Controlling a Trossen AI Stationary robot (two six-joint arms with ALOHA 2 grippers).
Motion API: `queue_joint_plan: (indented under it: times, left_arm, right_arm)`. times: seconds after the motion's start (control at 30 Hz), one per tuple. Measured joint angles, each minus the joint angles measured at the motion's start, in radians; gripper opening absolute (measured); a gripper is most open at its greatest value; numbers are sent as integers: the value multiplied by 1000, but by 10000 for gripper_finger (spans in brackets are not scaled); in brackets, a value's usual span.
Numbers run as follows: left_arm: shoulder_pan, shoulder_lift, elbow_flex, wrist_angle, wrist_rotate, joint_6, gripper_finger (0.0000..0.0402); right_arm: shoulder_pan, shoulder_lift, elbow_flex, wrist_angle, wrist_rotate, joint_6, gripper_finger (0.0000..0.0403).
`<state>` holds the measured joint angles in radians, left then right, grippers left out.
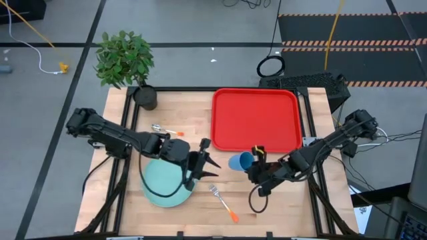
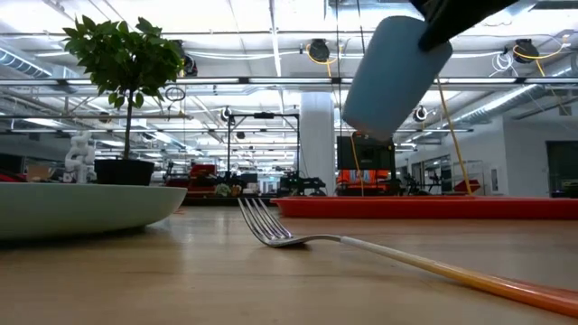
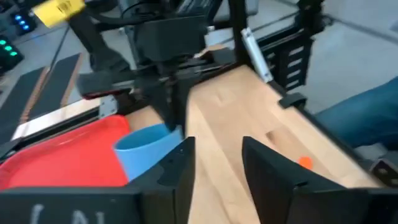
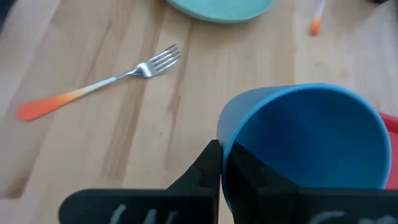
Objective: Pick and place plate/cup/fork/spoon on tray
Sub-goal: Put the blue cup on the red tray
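High view has the right claw [image 1: 252, 162] pinching the cup [image 1: 240, 161] by its rim just short of the tray [image 1: 256, 120], likely to carry it over, while left wrist view shows the left claw [image 3: 217, 163] spread facing the cup.

Right hand [image 1: 252, 162] pinched closed and raised off the table; left hand [image 1: 204, 162] parted, hovering higher.

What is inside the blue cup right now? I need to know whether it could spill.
Nothing shows inside the cup: the right wrist view looks into its mouth and sees bare blue wall. The right hand, pinching the rim, hides part of the inside.
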<state>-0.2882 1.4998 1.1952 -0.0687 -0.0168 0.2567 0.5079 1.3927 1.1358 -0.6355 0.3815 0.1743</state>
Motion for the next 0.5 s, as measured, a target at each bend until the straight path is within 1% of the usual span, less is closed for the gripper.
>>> queue_joint_plan:
  times: [0.13,0.2,0.3,0.37,0.5]
  left_arm:
    - [-1,70,80,-23,-22,-23,148]
    - [-8,116,125,-42,-23,-11,148]
    - [-23,176,182,-118,-24,16,146]
    - [-34,209,212,-138,-25,36,146]
    - [-48,267,249,-142,-30,85,148]
  right_arm:
    - [-12,34,-1,35,-66,-39,0]
    - [-15,51,-1,57,-119,-79,0]
    - [-21,75,-2,94,-180,-143,0]
    - [-25,85,-2,105,-203,-170,0]
    - [-29,91,-2,128,-205,-231,0]
